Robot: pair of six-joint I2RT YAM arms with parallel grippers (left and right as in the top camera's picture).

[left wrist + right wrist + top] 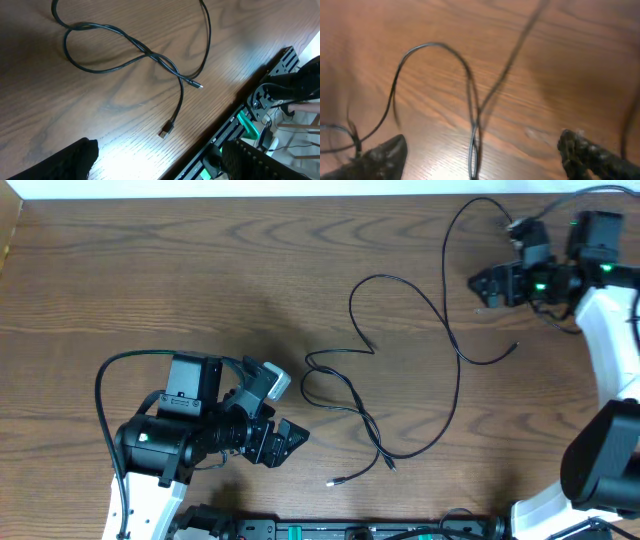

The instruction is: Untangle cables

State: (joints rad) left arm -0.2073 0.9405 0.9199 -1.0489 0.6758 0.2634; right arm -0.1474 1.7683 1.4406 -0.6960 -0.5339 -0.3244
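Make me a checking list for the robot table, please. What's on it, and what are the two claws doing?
Surface: brown wooden table, grain showing.
Job's things: thin black cables lie loose mid-table. They cross and twist together in places. Two plug ends rest near the front edge.
Clutter: nothing seen.
Grippers: the left gripper is open and empty, left of the tangle. The right gripper is open at the far right, with nothing between its fingers.
Cables: a thicker black wire loops off the left arm. It belongs to the robot, not the job.
Surroundings: a black rail runs along the table's front edge.
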